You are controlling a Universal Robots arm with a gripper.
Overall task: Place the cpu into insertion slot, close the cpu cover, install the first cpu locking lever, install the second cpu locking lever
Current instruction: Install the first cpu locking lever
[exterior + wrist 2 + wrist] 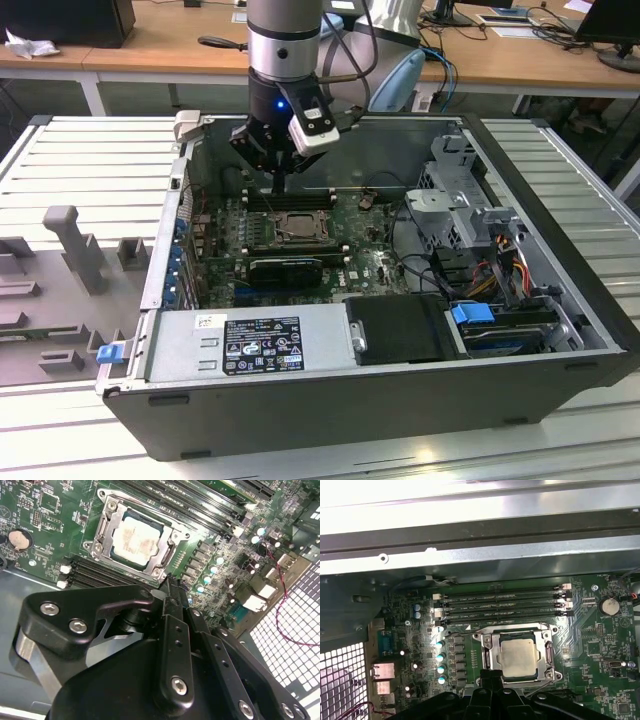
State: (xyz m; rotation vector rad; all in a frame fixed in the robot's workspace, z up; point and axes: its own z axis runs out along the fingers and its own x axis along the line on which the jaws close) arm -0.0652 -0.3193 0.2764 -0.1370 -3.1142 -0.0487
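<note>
Socket area, seen from my wrist cameras and the exterior camera. The fingers (171, 597) are pressed together and carry nothing. In the exterior view they hang over the far memory slots, behind the insertion slot (290, 226). In both wrist views the slot lies just ahead of the fingertips and below them. The cpu (134, 537) sits flat in the slot, its pale beige, slightly smudged face up. The cpu cover (492, 650) lies down around it as a silver frame. I cannot tell whether the levers are latched.

One cpu (519, 657), one cpu cover (492, 654), one coin battery (609, 606).
</note>
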